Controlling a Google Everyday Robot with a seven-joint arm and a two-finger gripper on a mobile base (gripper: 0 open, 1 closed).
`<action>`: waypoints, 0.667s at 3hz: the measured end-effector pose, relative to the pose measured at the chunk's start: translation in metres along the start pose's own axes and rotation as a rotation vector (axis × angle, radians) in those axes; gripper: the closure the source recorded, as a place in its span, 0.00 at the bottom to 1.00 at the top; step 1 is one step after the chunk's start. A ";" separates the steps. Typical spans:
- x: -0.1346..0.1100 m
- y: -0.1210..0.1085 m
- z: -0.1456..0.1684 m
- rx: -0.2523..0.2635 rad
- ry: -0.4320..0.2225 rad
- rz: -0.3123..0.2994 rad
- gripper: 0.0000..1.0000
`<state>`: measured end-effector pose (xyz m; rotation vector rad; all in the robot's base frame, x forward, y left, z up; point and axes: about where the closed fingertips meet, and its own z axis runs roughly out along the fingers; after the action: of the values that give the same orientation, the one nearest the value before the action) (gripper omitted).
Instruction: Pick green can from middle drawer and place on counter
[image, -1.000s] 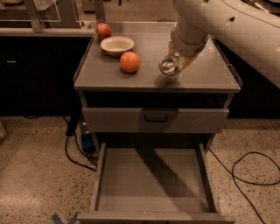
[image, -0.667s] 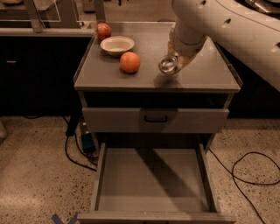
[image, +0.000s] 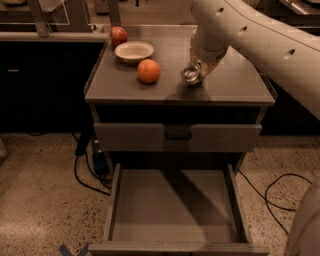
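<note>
My gripper (image: 196, 71) hangs from the pale arm over the middle right of the counter (image: 235, 85). It is shut on the green can (image: 191, 75), which is tipped on its side with a silver end facing the camera. The can is at or just above the counter's surface and casts a shadow below it. The can's dark sides are mostly hidden by the gripper. The middle drawer (image: 175, 205) is pulled fully out below, and its flat grey floor holds nothing.
An orange (image: 149, 71) sits on the counter left of the can. A white bowl (image: 134, 51) and a red apple (image: 118, 36) stand at the back left. A shut drawer front with a black handle (image: 178, 135) lies under the counter. Cables (image: 280, 192) lie on the floor.
</note>
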<state>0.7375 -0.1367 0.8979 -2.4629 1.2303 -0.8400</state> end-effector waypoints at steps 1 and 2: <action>-0.008 0.007 0.010 -0.043 -0.069 -0.006 1.00; -0.009 0.007 0.010 -0.044 -0.072 -0.006 1.00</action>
<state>0.7347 -0.1343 0.8829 -2.5089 1.2299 -0.7265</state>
